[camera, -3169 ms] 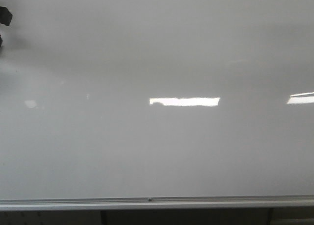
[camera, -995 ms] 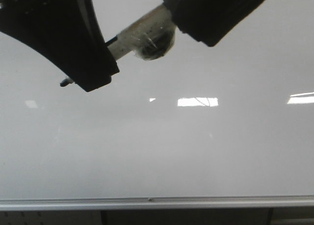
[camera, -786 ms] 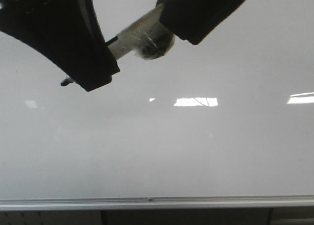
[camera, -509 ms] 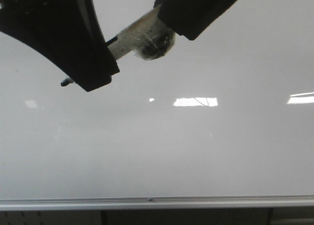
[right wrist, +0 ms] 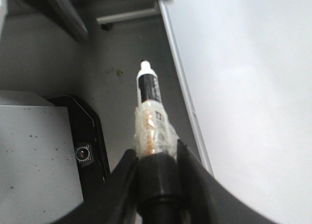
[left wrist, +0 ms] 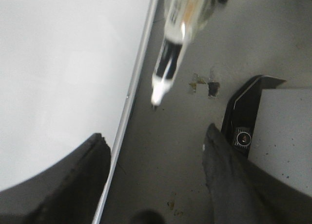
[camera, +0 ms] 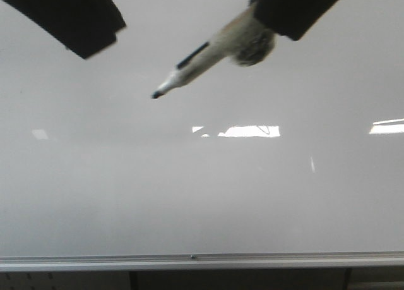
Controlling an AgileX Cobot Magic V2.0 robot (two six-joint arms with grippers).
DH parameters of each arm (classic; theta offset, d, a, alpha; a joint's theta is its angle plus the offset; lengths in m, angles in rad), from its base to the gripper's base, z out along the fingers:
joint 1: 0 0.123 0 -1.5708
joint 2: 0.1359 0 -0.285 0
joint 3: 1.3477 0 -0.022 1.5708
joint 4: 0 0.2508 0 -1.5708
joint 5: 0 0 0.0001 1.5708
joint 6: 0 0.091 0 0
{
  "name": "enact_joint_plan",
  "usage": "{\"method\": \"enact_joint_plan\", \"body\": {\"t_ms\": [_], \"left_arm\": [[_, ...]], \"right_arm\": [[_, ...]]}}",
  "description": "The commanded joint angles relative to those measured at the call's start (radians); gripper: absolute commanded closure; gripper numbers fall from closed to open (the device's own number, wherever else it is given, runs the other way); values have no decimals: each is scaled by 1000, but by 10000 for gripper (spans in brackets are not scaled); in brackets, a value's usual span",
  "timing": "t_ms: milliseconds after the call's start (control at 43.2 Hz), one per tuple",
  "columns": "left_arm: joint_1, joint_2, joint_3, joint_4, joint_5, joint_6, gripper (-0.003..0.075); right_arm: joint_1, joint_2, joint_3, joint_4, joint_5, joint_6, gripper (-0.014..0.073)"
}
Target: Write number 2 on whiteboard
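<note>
The whiteboard (camera: 202,195) fills the front view, glossy pale grey with a silver frame (camera: 189,261) along its near edge. No number 2 shows on it. My right gripper (camera: 287,12) at the top right is shut on a tape-wrapped marker (camera: 208,53), whose dark tip (camera: 155,95) points down-left in front of the board. The right wrist view shows the jaws (right wrist: 155,151) clamped on the marker (right wrist: 150,107). My left gripper (camera: 88,24) is at the top left, apart from the marker. Its fingers (left wrist: 78,180) stand wide open and empty, with the marker (left wrist: 168,63) ahead of them.
Bright rectangular light reflections (camera: 249,131) lie on the board. Both wrist views show the board's frame edge (left wrist: 134,92), grey floor (left wrist: 185,155) beside it, and a grey and black robot base (left wrist: 273,126).
The left gripper, which covered the marker's front part, has drawn back up and left. The right gripper has shifted right with the marker, so the marker's front and tip show free.
</note>
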Motion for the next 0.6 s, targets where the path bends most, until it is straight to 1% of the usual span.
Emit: {"method": "enact_joint_plan", "body": {"t_ms": [0, 69, 162, 208, 301, 416, 486, 578], "left_arm": [[74, -80, -17, -29, -30, -60, 300], [135, -122, 4, -43, -36, -90, 300], [198, -182, 40, -48, -38, -112, 300], [225, -208, 59, -48, -46, -120, 300], [260, -250, 96, -48, -73, -120, 300], [273, -267, 125, -48, -117, -120, 300], [273, -265, 131, -48, -124, -120, 300], [273, -260, 134, -48, -129, -120, 300]], "right_arm": [[-56, -48, -53, -105, 21, 137, 595], [-114, -73, -53, -142, 23, 212, 595], [-205, -118, -26, -142, 7, 265, 595], [-251, -150, 4, -141, -28, 289, 595], [-335, -230, 105, -137, -162, 320, 595], [-424, -327, 271, -70, -383, 335, 595], [-448, -361, 361, -5, -529, 335, 595], [-440, -371, 452, 61, -700, 335, 595]]}}
